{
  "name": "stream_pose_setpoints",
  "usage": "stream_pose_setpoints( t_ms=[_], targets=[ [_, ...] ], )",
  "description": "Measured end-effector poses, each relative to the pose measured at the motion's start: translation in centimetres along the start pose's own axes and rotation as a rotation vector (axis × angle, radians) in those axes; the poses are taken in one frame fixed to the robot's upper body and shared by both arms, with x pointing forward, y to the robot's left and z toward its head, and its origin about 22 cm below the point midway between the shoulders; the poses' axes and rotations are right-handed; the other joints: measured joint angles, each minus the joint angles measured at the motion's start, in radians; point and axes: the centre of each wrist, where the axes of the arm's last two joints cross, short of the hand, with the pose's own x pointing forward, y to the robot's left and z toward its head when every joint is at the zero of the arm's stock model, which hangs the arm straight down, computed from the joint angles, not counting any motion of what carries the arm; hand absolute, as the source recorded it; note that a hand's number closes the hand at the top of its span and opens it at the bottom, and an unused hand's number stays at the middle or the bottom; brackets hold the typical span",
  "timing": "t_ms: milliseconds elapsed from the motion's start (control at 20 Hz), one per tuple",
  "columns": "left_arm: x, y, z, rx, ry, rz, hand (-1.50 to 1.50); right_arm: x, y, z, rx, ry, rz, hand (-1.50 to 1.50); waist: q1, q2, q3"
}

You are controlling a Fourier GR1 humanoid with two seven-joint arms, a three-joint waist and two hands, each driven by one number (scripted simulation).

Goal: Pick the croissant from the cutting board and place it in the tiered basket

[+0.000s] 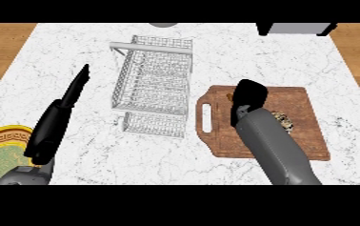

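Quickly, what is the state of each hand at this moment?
Left hand: open, fingers straight, holding nothing.
Right hand: over the cutting board; whether it is open or closed cannot be told.

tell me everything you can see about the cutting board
The cutting board is a brown, wood-looking rectangle with rounded corners and a slot handle at its left end. It lies flat on the white marble counter, right of the wire tiered basket and apart from it. The right hand and forearm reach over its middle, hiding much of it. A speckled item peeks out beside the forearm.
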Motion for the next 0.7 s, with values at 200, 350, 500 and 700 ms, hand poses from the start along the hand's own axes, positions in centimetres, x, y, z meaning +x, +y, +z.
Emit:
stream_pose_setpoints(
  t_ms=[200,350,500,700],
  targets=[
    [0.1,-0.7,-0.5,-0.003,-0.001,-0.001,0.00,0.1,0.2,0.0,-0.050,-0.027,0.020,1.50,0.000,-0.001,0.000],
    [0.0,-0.4,-0.7,-0.004,-0.002,-0.003,0.00,0.8,0.1,0.5,-0.103,-0.042,0.047,1.50,-0.001,0.000,-0.001],
    [-0.1,-0.2,-0.7,-0.003,-0.002,0.000,0.00,1.0,-0.5,1.0,-0.165,-0.062,0.063,1.50,-0.003,0.002,0.000],
    [-0.4,-0.7,-0.4,0.002,0.007,0.001,0.00,-1.3,-1.8,0.4,-0.237,-0.149,0.038,1.50,-0.009,0.003,0.003]
  ],
)
